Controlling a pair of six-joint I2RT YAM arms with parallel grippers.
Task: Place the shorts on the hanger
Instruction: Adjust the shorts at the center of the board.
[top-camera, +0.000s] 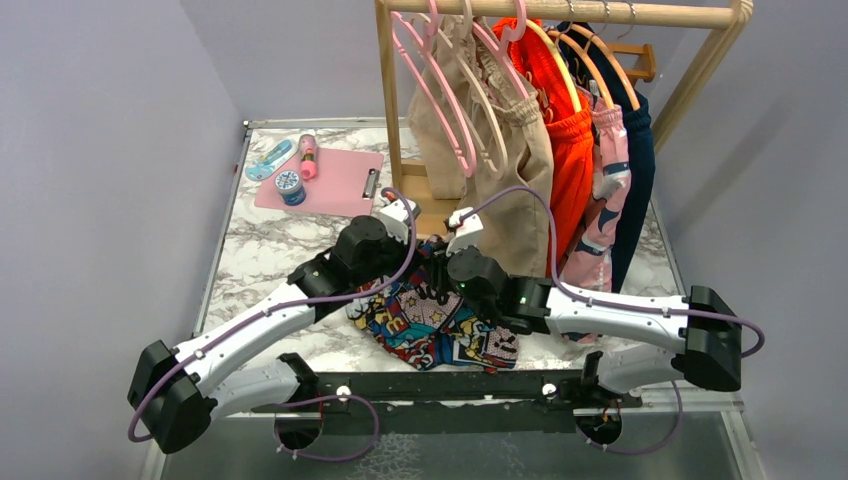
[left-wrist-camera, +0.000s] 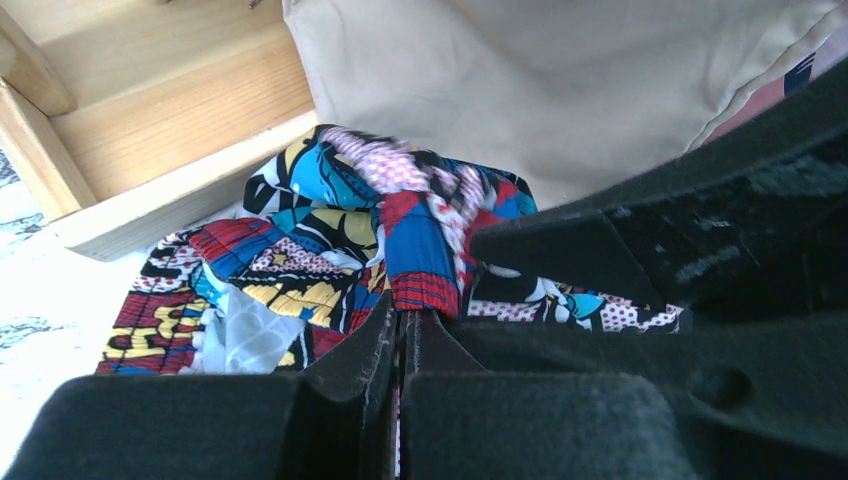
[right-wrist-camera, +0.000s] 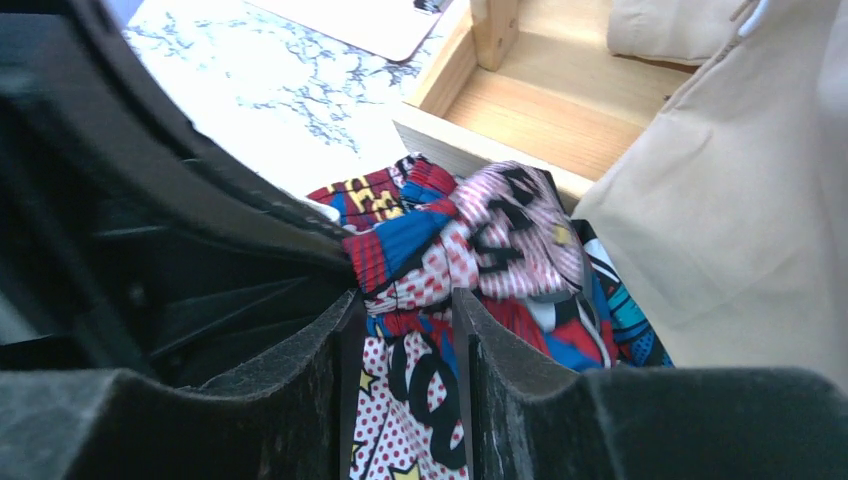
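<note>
We see the shorts (top-camera: 430, 325) crumpled on the marble table (top-camera: 265, 255), toward its near edge, just in front of the wooden rack base (left-wrist-camera: 150, 140). L gripper (left-wrist-camera: 402, 318): jaws together, pinching a raised fold. R gripper (right-wrist-camera: 403, 300): jaws part-way apart w/ fabric betw. them; can't tell if it's gripped.

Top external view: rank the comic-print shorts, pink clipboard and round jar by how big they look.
1. comic-print shorts, though bunched up and partly hidden
2. pink clipboard
3. round jar, clearly smallest
</note>
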